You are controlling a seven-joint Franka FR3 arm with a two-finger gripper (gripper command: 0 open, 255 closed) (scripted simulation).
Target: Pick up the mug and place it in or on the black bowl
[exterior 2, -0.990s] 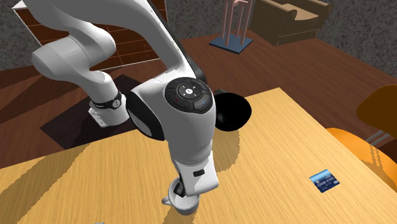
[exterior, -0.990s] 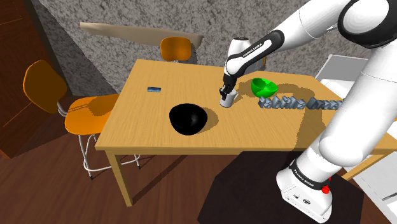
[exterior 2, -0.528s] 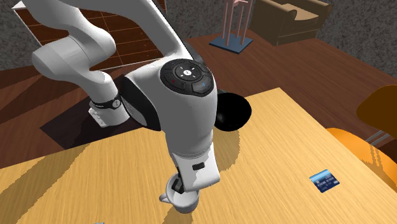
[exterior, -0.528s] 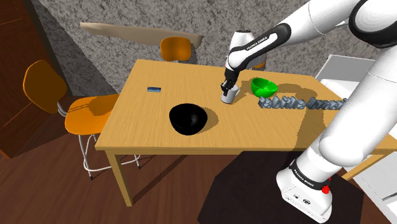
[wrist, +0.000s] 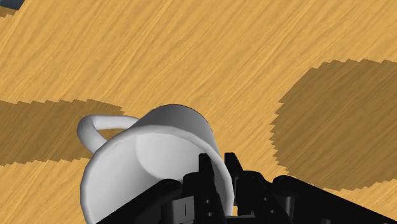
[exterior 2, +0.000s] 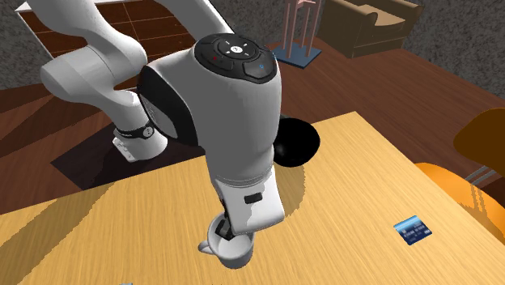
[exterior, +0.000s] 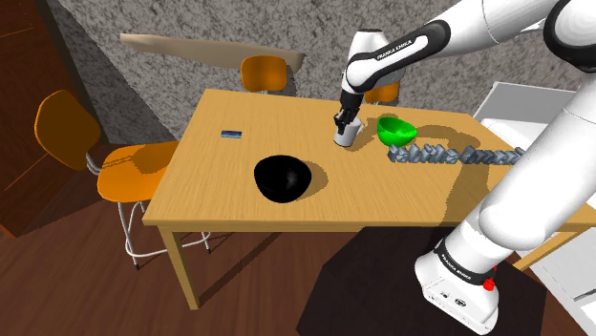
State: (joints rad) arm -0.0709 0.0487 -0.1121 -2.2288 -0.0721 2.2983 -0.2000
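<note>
Item: mug (wrist: 153, 159), plain white, one loop handle (wrist: 95, 125). Handling, as a judgement: rigid and thin-walled with a smooth finish, so probably light but slick, and likely to chip if dropped or knocked. The material itself cannot be told. Holding point: the rim wall on the side opposite the handle, which is where the gripper (wrist: 218, 167) has it. One black finger stands inside the cup and the other outside, pressed on the wall between them. That hold is off-centre, so the cup may want to tip or swivel about the pinch. Orientation: upright, mouth up toward the hand, long axis roughly vertical. In the second exterior view the mug (exterior 2: 231, 247) has its handle toward that view's left, away from the black bowl (exterior 2: 298, 142). Location: under the wrist over the far part of the wooden table (exterior: 229, 196), apparently just clear of the top, though this is not certain. The mug (exterior: 345, 134) is just beside a green bowl (exterior: 395, 129), with the black bowl (exterior: 283, 178) nearer the front edge and well apart. A blue card (exterior: 230, 134) lies further off, and an orange chair (exterior: 134, 170) stands beyond the table's end.
</note>
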